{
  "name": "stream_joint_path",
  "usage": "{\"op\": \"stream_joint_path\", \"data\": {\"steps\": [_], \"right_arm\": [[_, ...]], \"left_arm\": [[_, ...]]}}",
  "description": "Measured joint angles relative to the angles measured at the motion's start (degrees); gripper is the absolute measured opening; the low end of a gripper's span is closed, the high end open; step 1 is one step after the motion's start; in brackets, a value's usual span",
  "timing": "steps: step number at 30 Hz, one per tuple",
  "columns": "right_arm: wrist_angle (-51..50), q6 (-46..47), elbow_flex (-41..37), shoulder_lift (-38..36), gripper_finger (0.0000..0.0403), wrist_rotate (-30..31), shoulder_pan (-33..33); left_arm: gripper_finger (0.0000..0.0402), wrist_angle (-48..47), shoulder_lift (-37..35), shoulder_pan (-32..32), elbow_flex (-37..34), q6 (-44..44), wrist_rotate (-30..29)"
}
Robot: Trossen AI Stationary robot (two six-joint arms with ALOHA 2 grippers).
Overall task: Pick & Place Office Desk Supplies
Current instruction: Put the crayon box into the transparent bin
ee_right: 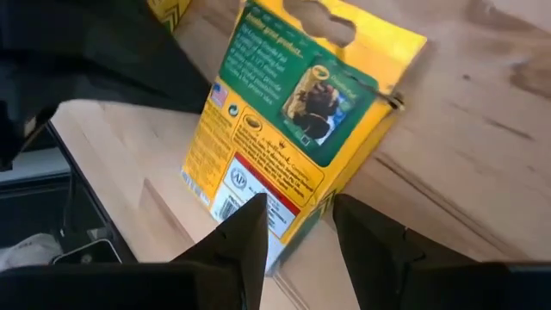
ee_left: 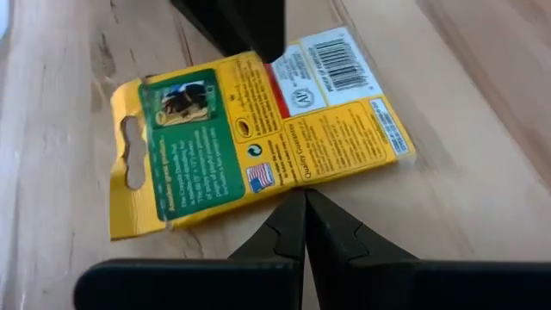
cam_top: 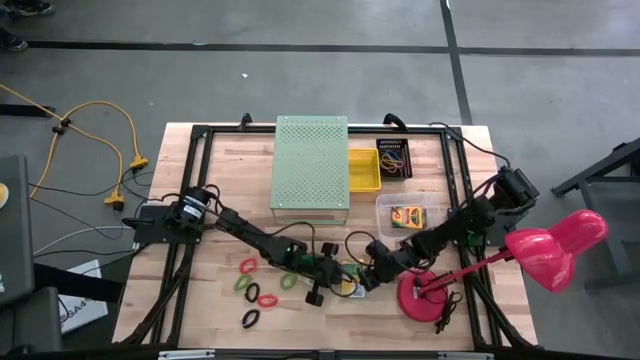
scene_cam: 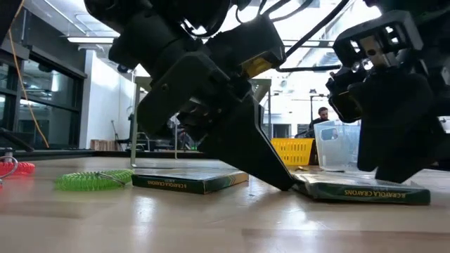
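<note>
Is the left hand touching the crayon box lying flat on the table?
Cannot tell. In the left wrist view the shut left hand ends right at the crayon box edge, with no plain gap or contact.

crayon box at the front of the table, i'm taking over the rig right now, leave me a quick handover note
Left gripper: shut, fingertips at the edge of the crayon box, holding nothing.
Right gripper: open, jaws straddling that same box's end, not yet closed on it.
Box lies flat, back side up, on the table.
Second crayon box sits in the clear container.
Elastic loops lie loose at front left; more sit in the black tray.
Left: grasp the box, place it, then the loops.
</note>
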Motion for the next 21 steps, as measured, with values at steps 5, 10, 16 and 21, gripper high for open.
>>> {"op": "stream_joint_path", "data": {"steps": [5, 10, 16, 21], "right_arm": [[-0.56, 0.66, 0.02, 0.0, 0.0129, -0.01, -0.1], [0.32, 0.78, -0.02, 0.0, 0.0129, 0.13, -0.3], [2.31, 0.74, -0.17, 0.02, 0.0129, 0.19, -0.95], [3.38, 0.88, -0.17, 0.02, 0.0129, 0.34, -1.17]], "left_arm": [[0.0001, 0.12, 0.49, -0.02, 0.03, -1.53, 1.42], [0.0001, 0.36, 1.05, -0.02, 0.09, -2.11, 1.97], [0.0001, 0.32, 1.15, -0.02, 0.09, -2.24, 2.24], [0.0001, 0.2, 1.2, -0.05, 0.09, -2.83, 2.97]]}}
